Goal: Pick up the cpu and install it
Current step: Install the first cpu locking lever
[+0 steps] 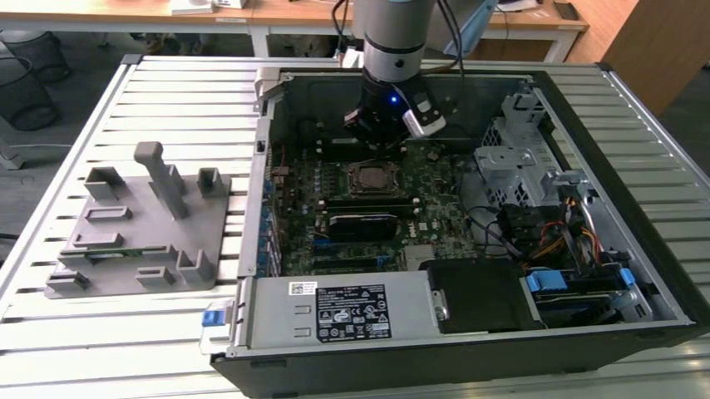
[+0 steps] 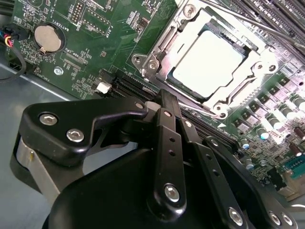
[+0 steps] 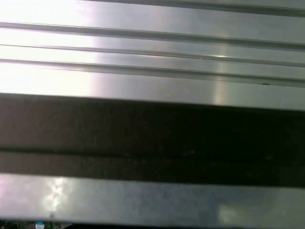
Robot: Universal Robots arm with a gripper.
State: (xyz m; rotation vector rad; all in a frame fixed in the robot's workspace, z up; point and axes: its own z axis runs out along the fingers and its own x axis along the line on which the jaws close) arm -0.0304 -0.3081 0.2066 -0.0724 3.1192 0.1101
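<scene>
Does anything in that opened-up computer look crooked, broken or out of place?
Nothing stands out. The cpu lies flat and square inside its socket frame on the green motherboard, with no visible tilt. The gripper hangs just above the board beside the socket. The grey fixture sits outside the case.

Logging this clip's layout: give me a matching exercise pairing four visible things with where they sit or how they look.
Column 1:
1. cpu
2. grey fixture block
3. round coin battery
4. gripper

Column 2:
A. on the slatted table, outside the computer case, at the exterior view's left
B. lying in the socket frame on the motherboard
C. hanging inside the case above the motherboard
D. in a holder on the green board

Pairs: 1-B, 2-A, 3-D, 4-C
</scene>
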